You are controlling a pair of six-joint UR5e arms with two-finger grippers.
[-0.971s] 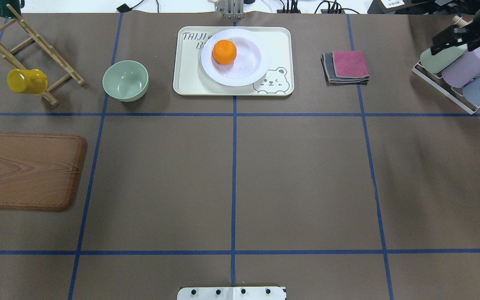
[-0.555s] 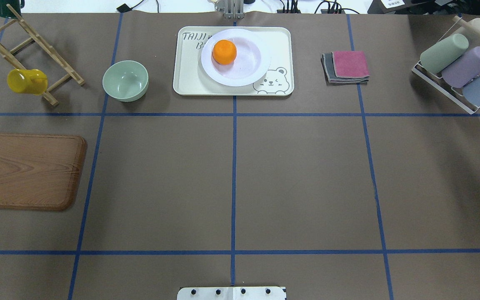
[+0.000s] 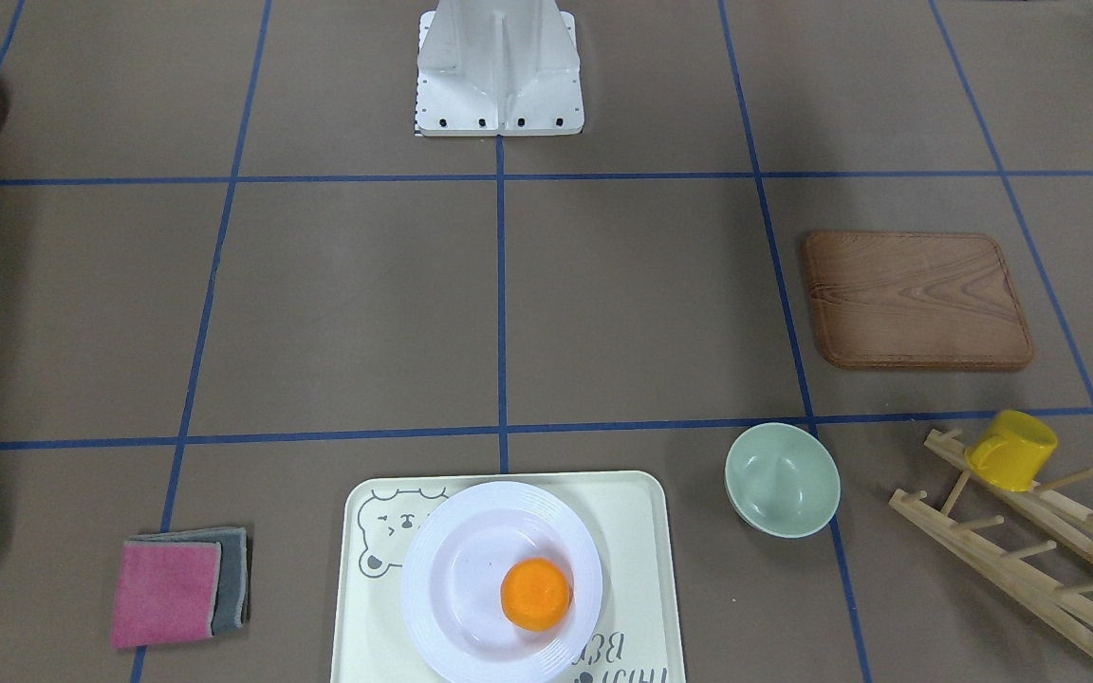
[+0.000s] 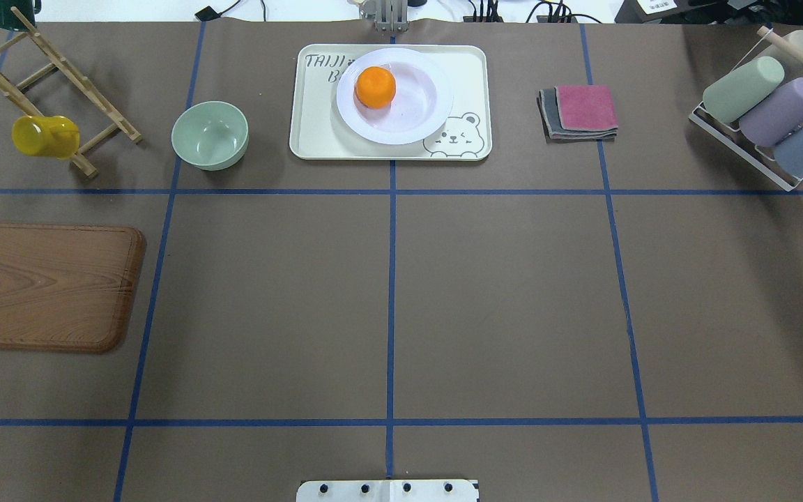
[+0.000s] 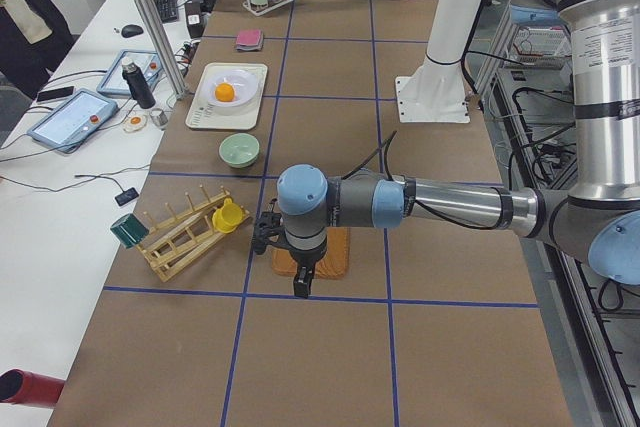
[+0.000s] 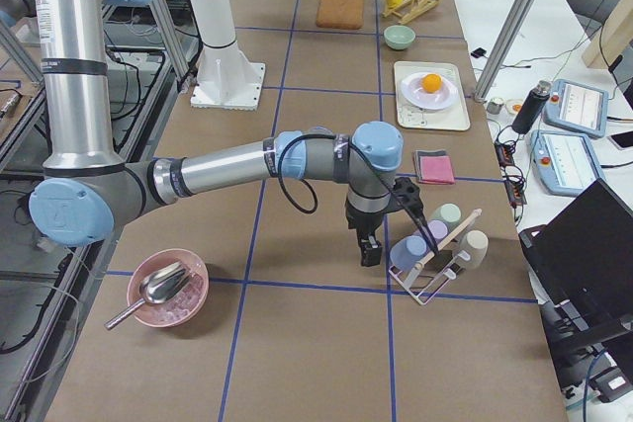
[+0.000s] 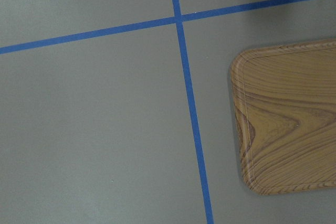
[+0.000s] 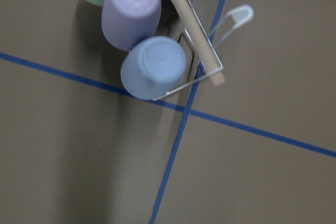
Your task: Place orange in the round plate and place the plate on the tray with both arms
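The orange (image 4: 375,86) lies in the white round plate (image 4: 429,111), left of the plate's middle. The plate rests on the cream tray (image 4: 314,136) at the far centre of the table. The front view shows the same: orange (image 3: 535,594), plate (image 3: 456,569), tray (image 3: 637,531). No arm shows in either of these views. My left gripper (image 5: 300,282) hangs beside the wooden board, far from the tray. My right gripper (image 6: 368,247) hangs beside the cup rack. Both grippers are open.
A pale-green bowl (image 4: 210,134) sits left of the tray, folded cloths (image 4: 579,111) to its right. A wooden board (image 4: 46,286) lies at the left. A wooden rack holds a yellow cup (image 4: 44,135). A wire rack (image 4: 764,111) holds pastel cups.
The right gripper, seen a second ago over the cup rack at the overhead view's top right, has left that view. Orange, plate and tray have not moved.
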